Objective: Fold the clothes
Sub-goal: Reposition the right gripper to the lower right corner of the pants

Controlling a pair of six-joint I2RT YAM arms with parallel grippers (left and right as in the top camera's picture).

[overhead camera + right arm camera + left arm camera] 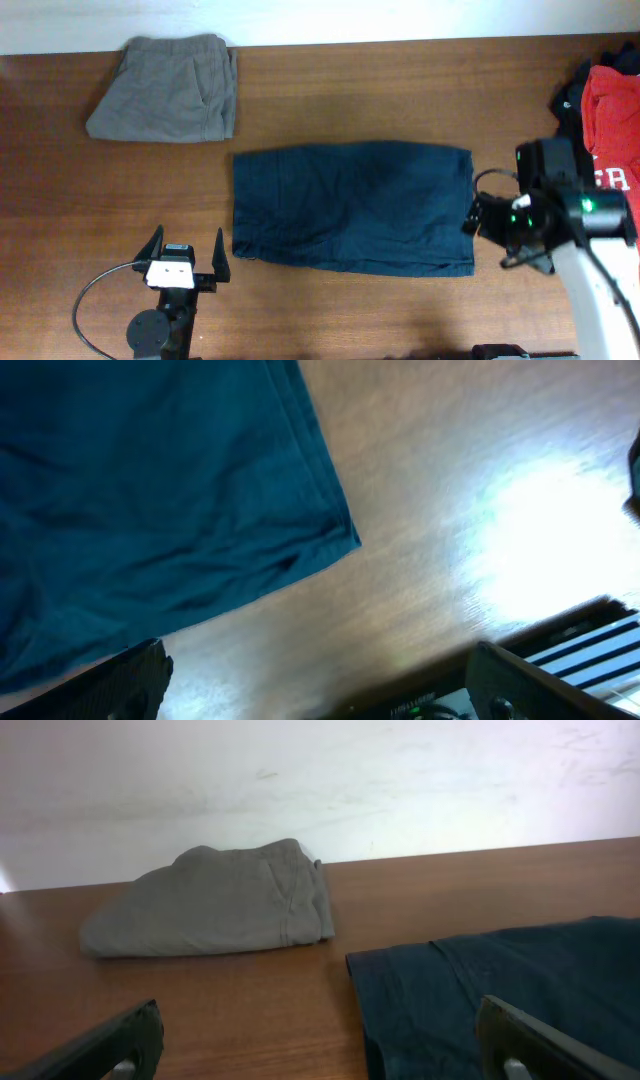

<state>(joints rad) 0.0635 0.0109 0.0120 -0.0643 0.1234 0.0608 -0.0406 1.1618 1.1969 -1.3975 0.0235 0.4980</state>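
The navy shorts (352, 205) lie spread flat in the middle of the tabletop (330, 90), and neither arm holds them. They look like light, limp cloth that will sag and crease wherever it is lifted. A fold probably calls for a pinch at the two corners of one short edge, on the thicker hem or seam, where the layers give the jaws something to bite.

The left gripper (188, 258) sits just left of the shorts' near left corner, its jaws wide apart and empty. The right gripper (478, 215) is close by the right edge, its jaws likewise apart on nothing. Folded grey shorts (165, 88) rest at the far left, and a red garment (615, 120) lies at the far right.

Only the overhead view shows both arms and the red garment. The left wrist view shows how low the navy edge lies on the wood, with the grey shorts beyond it. The right wrist view shows a hemmed corner, somewhat blurred.
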